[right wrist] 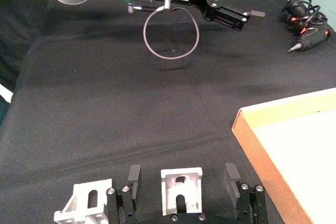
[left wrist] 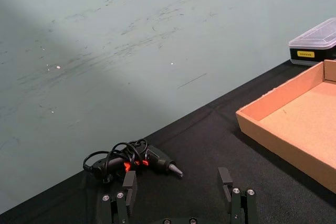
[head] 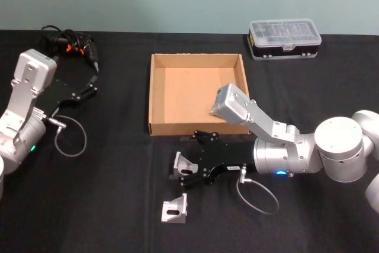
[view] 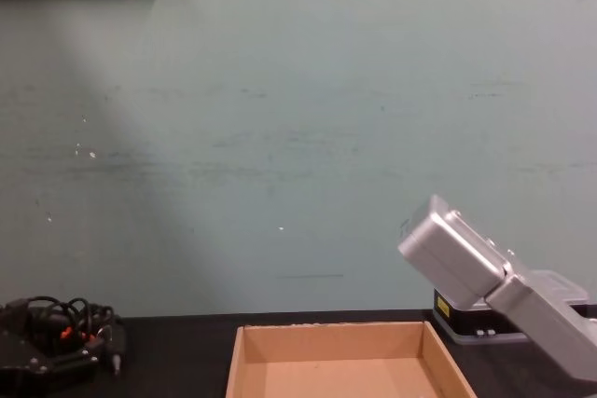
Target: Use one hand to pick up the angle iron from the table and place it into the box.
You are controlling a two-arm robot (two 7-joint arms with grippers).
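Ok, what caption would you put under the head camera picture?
Right gripper open around one angle iron on the table by the box; a second angle iron nearby; left gripper parked far left.

The angle iron [right wrist: 181, 195] between the right hand's [right wrist: 182, 173] fingers runs off the right wrist view's edge, and contact seems uncertain. The box [right wrist: 252, 140] is cropped too.

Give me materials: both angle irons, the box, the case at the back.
Angle iron between the open right gripper's fingers and second angle iron beside it: likely metal, matte silvery-grey, sharp bend, slotted hole. Box: cardboard, tan, matte, thin walls. Case: probably plastic, black base, clear lid. Left gripper idles far left.
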